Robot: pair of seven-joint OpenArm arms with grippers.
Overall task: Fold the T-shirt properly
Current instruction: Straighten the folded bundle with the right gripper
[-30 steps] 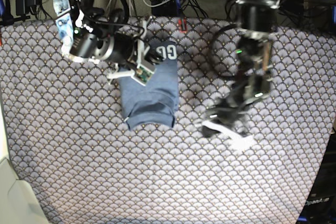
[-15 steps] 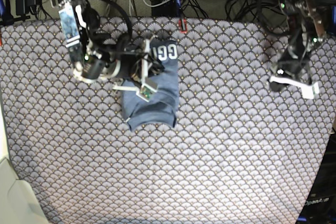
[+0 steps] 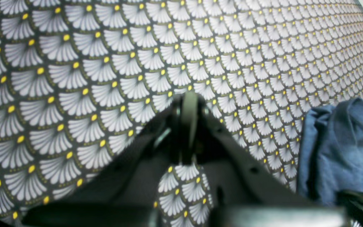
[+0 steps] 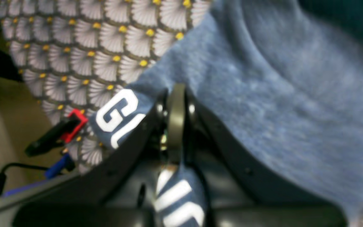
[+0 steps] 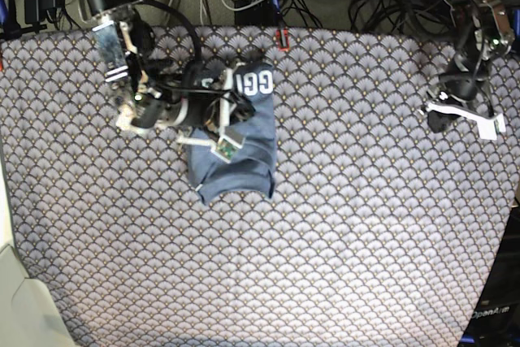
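Nearly folded, the T-shirt [image 5: 236, 148] lies bunched just left of the red clip [image 5: 283, 39]. Right gripper [image 4: 175, 94], fingers pressed together over its lettered edge, should smooth gently. Left gripper [image 3: 189, 101], likewise closed and empty, hangs well right.

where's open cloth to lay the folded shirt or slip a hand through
Free: the whole near half of the table covering, below the T-shirt, and the wide middle strip between the shirt and the left end effector. Crowded: the far side just left of the red clip, where the right end effector sits shut over the shirt's lettered edge.
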